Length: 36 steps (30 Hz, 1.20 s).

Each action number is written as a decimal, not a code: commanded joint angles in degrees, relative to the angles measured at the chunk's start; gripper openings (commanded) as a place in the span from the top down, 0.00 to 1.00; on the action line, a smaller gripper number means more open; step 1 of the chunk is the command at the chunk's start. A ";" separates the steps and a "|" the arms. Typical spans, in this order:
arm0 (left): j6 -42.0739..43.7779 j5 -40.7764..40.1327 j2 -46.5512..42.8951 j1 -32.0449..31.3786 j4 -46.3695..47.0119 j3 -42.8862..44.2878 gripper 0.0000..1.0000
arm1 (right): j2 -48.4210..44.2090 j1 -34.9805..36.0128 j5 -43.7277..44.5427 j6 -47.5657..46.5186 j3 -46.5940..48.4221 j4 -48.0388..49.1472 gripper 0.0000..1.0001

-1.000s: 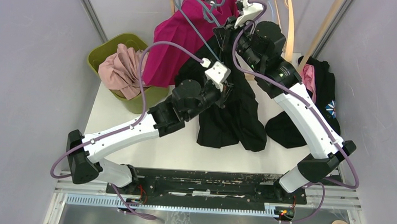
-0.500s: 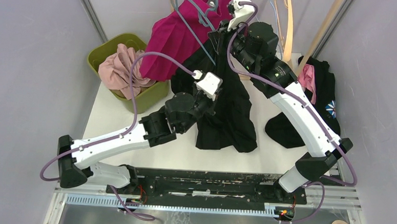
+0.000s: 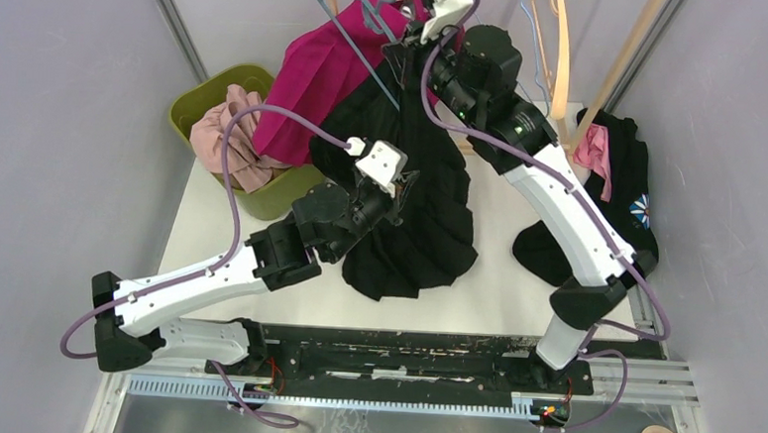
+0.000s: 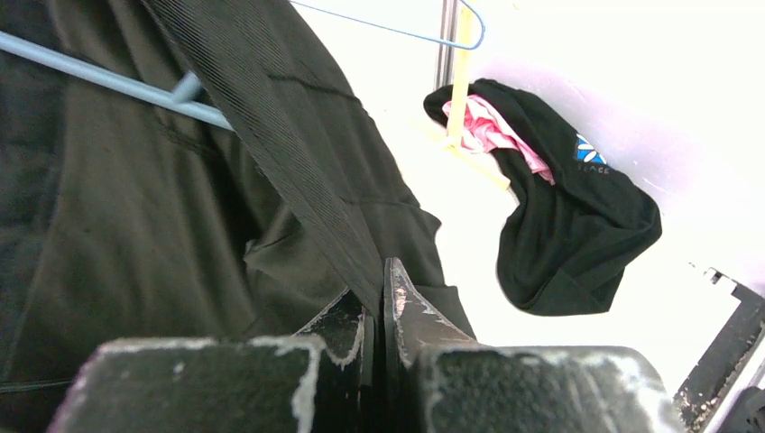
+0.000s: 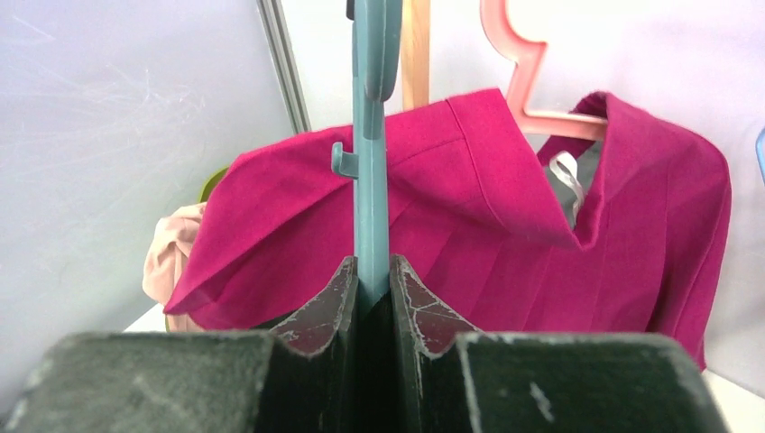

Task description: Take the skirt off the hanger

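Centre-left, the left gripper (image 4: pixel 377 289) is pinched tight on the black skirt (image 3: pixel 429 229), draped mid-frame from the hanger (image 5: pixel 370 180). Upper centre, the right gripper (image 5: pixel 372 271) clamps that hanger; if the cloth snags there, it may slip the pinch.

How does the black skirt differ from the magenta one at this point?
The black skirt is pinched in the left gripper jaws; the magenta skirt is touched by neither gripper. The black skirt is on a blue-grey hanger clamped by the right gripper; the magenta skirt hangs on a pink hanger. The black skirt's hem spreads on the table; the magenta skirt hangs behind it. Both are pleated.
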 commanded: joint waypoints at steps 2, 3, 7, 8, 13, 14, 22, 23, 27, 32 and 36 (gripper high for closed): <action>-3.82 15.79 5.26 -5.31 -16.15 -6.08 0.97 | 5.43 -4.06 12.27 -4.10 19.23 29.98 0.99; -3.21 16.12 6.51 -5.41 -16.08 -5.28 0.97 | 6.22 -4.08 12.79 -3.64 20.29 30.45 0.99; -0.97 16.46 12.00 -5.46 -14.73 -1.80 0.97 | 8.24 -4.12 14.54 -1.66 22.08 33.11 0.99; -0.55 16.94 13.43 -5.59 -14.42 -0.74 0.97 | 8.59 -4.15 14.53 -1.36 22.56 33.23 0.99; 0.29 17.46 18.14 -6.19 -13.74 -0.24 0.97 | 8.49 -4.15 14.32 -1.93 23.19 33.60 0.99; 0.40 17.24 18.41 -6.20 -13.54 -0.91 0.97 | 8.04 -4.21 14.54 -2.25 22.72 33.86 0.99; 0.57 14.88 20.01 -6.24 -12.93 -6.53 0.97 | 4.10 -4.45 16.18 -3.63 16.74 36.34 0.99; 0.30 14.44 19.48 -6.21 -12.84 -6.91 0.97 | 3.99 -4.42 16.31 -3.72 16.66 35.99 0.99; -0.58 12.00 15.89 -6.22 -13.91 -7.02 0.97 | 3.30 -4.50 15.98 -3.93 16.07 34.37 0.99; 1.95 6.43 9.88 -6.21 -19.01 -0.77 0.97 | -1.46 -4.49 15.48 -4.89 9.37 34.37 0.99; 7.20 -1.02 6.35 -6.12 -23.84 8.05 0.97 | -8.41 -4.47 15.25 -4.97 -2.74 33.88 0.99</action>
